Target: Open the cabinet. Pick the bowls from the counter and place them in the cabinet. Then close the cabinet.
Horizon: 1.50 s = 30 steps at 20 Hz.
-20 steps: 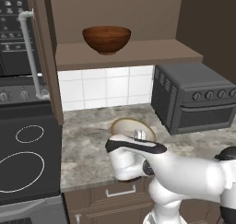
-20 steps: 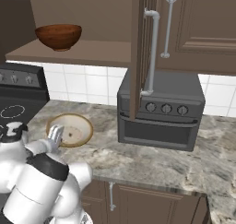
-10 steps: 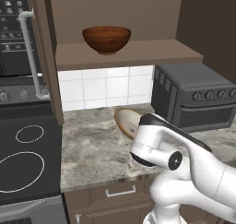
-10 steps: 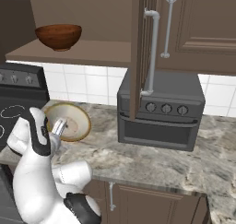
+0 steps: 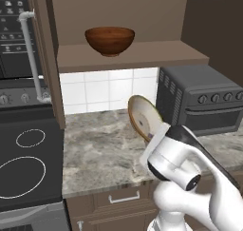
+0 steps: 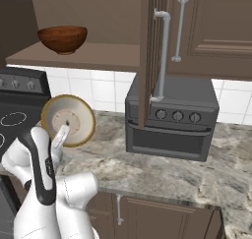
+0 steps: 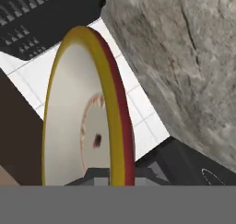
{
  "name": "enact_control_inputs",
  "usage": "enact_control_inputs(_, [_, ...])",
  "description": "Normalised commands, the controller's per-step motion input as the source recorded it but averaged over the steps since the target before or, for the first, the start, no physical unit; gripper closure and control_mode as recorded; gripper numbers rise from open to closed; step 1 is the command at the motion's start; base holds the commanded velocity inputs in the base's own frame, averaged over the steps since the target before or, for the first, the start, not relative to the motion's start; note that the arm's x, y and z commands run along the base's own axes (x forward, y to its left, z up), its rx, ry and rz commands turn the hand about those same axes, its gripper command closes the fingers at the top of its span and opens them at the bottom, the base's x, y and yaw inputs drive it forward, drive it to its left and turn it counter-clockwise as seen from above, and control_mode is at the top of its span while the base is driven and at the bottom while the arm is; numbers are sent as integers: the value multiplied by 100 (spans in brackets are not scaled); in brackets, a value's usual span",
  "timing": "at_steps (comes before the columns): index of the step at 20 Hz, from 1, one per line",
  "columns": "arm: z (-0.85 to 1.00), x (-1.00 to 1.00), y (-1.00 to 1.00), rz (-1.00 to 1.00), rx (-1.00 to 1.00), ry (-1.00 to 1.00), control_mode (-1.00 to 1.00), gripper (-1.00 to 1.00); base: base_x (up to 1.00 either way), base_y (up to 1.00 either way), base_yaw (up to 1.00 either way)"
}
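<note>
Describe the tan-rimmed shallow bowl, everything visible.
The shallow round bowl with tan rim and cream-white inside is off the grey-beige marbled counter, lifted and tipped nearly on edge, its inside facing the right base camera. A darker ring and a small spot mark its centre. In the hand view the rim looks yellow with a dark red outer band. The tool is shut on its rim. It hangs in front of the white tiles, left of the black toaster oven, below the cabinet shelf.

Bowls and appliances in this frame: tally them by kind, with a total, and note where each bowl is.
Bowls: 2, the reddish-brown bowl on the open cabinet shelf; the cream bowl tipped on edge, lifted off the counter with the jaws shut on its rim.
Toaster ovens: 1, the black toaster oven.
Stovetops: 1, the stovetop.
Total: 4
</note>
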Motion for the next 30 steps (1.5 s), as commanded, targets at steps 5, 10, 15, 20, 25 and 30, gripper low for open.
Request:
enact_control_inputs(5, [95, -72, 0, -23, -1, 0, -100, 100, 0, 0, 0])
enact_control_inputs(10, [41, -76, -28, -22, 1, 0, -100, 100, 0, 0, 0])
enact_control_inputs(15, [33, -77, -57, -21, 3, -1, -100, 100, 0, 0, 0])
enact_control_inputs(20, [64, -75, -59, -17, 5, 0, -100, 100, 0, 0, 0])
enact_control_inputs(25, [78, -59, -55, -15, 5, -1, -100, 100, 0, 0, 0])
enact_control_inputs(30, [74, -64, -75, -15, 7, -1, -100, 100, 0, 0, 0])
